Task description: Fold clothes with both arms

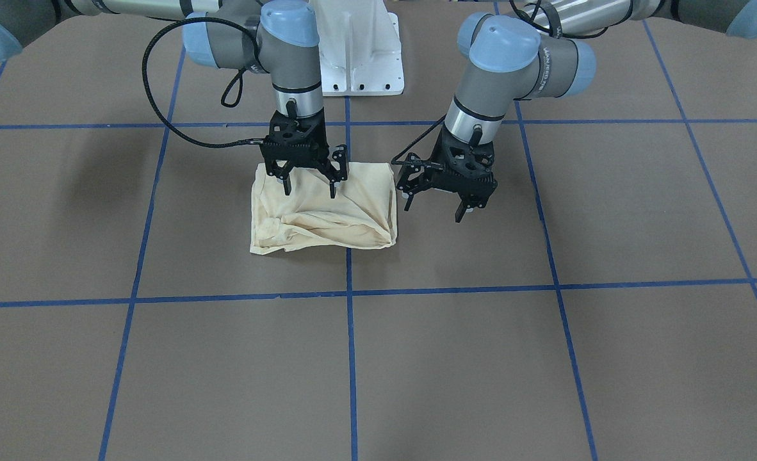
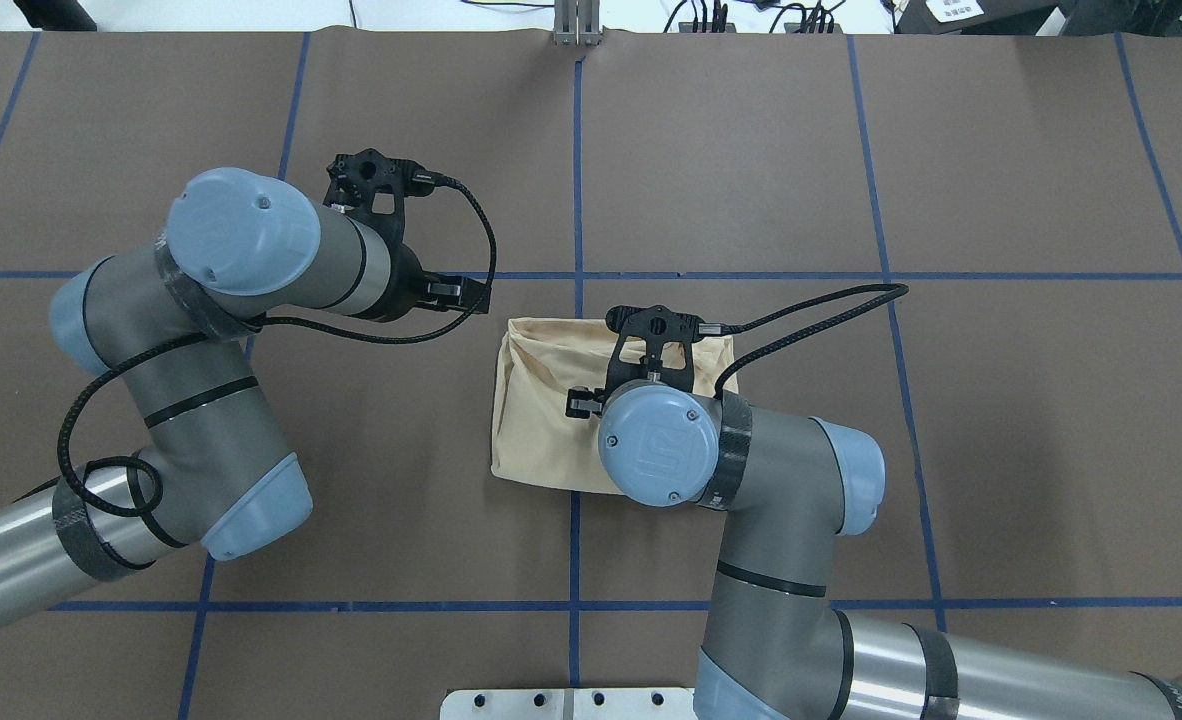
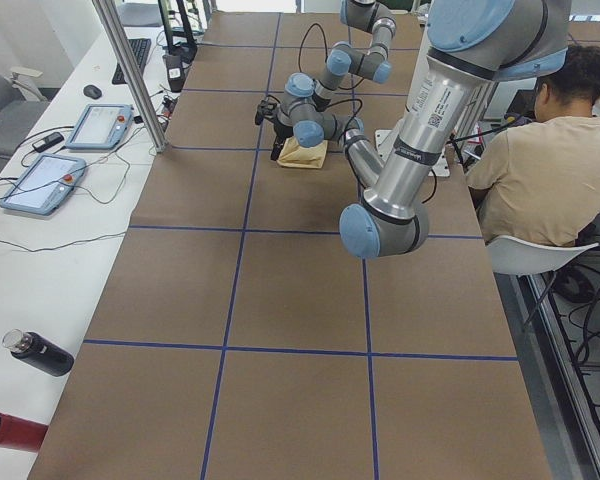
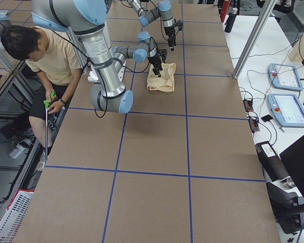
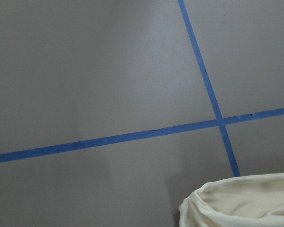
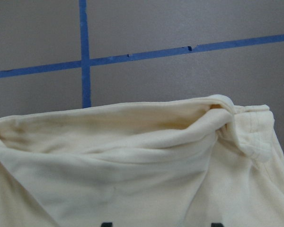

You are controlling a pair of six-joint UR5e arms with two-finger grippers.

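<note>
The right end effector (image 1: 309, 187) points down at a tilt over the shirt (image 1: 327, 218), on the side of it that is nearer to the robot. It is spread wide and there is nothing between its two fingers. In the right wrist view only the two dark tips show at the lower edge, against the cloth. I cannot tell if they press into the cloth or only reach it.

The left end effector (image 1: 434, 208) is also spread wide and holds nothing. It hangs a little above the surface (image 1: 545, 358), just beside the shirt's edge on the robot's left, and it is tilted slightly. The left wrist view shows only one rounded corner of the shirt, with bare brown surface and blue tape lines (image 5: 132, 137) around it.

The shirt is folded into a compact, almost rectangular bundle with some diagonal wrinkles, and its print does not show. It lies flat on the surface in front of the white pedestal base (image 1: 359, 51), on top of one blue tape line and not far from a crossing of the lines.

The right arm (image 1: 289, 57) comes down at a slight tilt above the shirt. The left arm (image 1: 519, 64) leans in from the side.

In the side views a person (image 3: 540, 160) in a beige shirt sits beside the robot's base.
</note>
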